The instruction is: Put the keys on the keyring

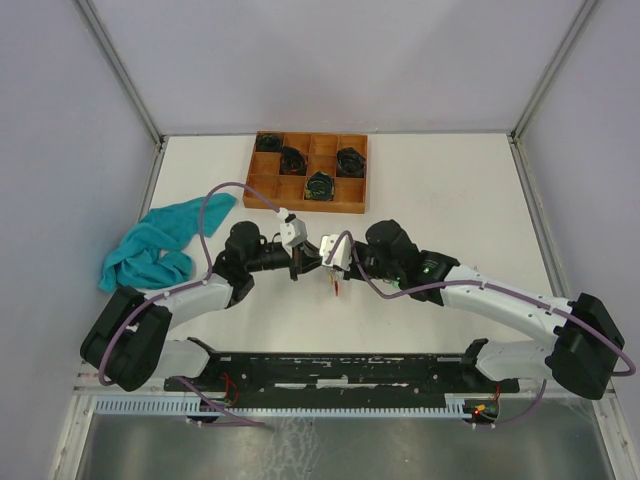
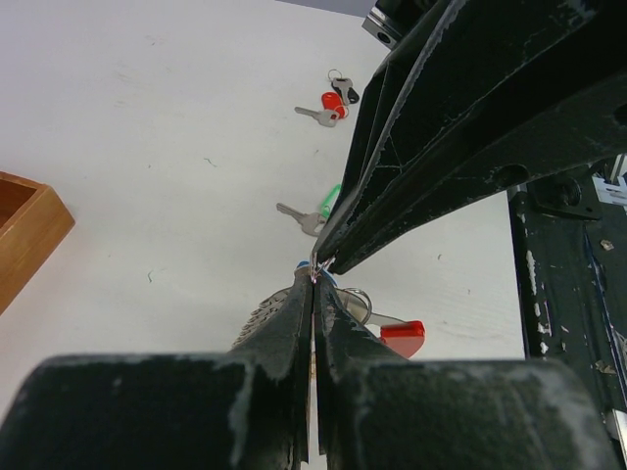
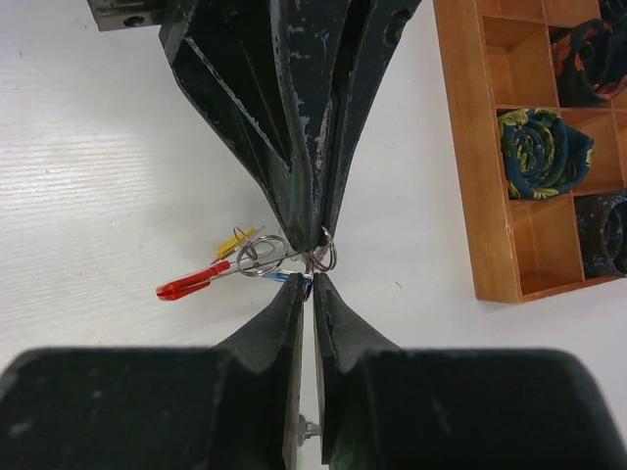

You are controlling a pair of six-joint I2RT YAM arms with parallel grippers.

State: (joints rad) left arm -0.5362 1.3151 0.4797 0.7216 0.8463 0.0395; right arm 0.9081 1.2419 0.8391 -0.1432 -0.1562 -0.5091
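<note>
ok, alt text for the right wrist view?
The left fingers, reaching down from the top, pinch a keyring of red, yellow and blue tagged keys just above the right fingers. A wooden tray of coiled bundles sits right.

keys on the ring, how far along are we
Seemingly done: red-tagged key and yellow-tagged key hang at the keyring. In hand: left pincer and right pincer meet tip to tip at the ring, a blue tag between. To do: green-tagged key lies loose on the table.

White table [image 1: 450, 200] between pale lilac walls [image 1: 330, 60]
</note>
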